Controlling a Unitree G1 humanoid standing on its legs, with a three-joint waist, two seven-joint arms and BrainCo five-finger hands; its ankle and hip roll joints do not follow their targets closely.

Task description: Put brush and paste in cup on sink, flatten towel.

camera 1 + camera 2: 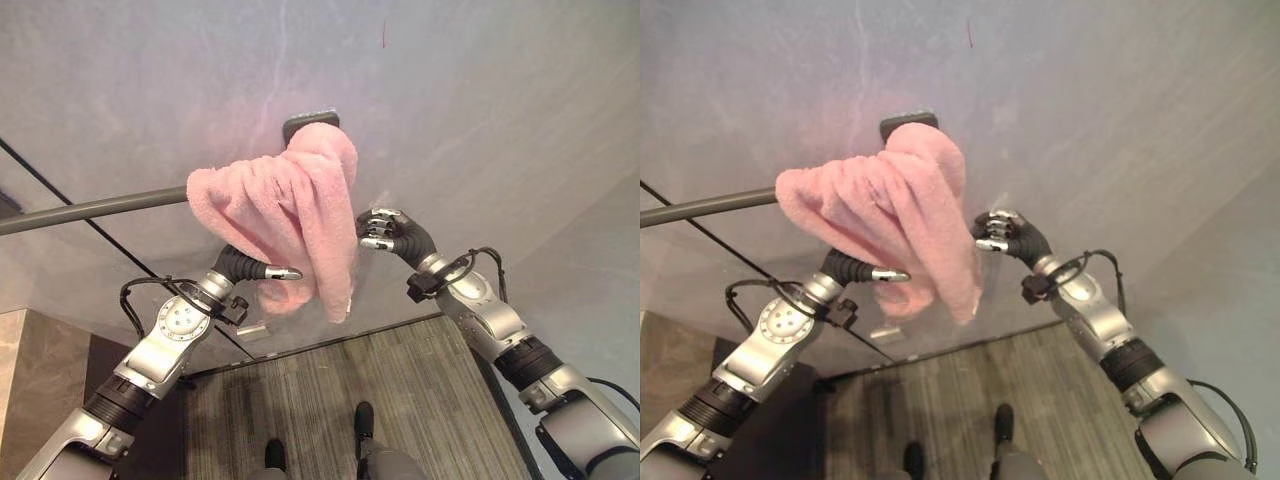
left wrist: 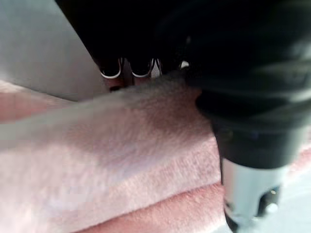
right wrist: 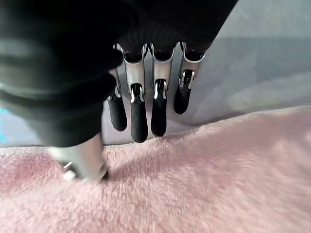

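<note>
Pink fluffy towel (image 1: 285, 215) hangs bunched over a grey bar (image 1: 95, 208) on the wall, not flat. It is gathered into thick folds at the top, right up against the bar's dark end mount (image 1: 310, 121). Most of the bulk sits in a wide lump along the bar; a narrower tail hangs lower on the right side and ends in a corner with a small white tag (image 1: 350, 303). Up close the pile is soft and plush, and one fold lies stacked over another (image 2: 121, 194). Brush, paste and cup: can't tell where they are.
</note>
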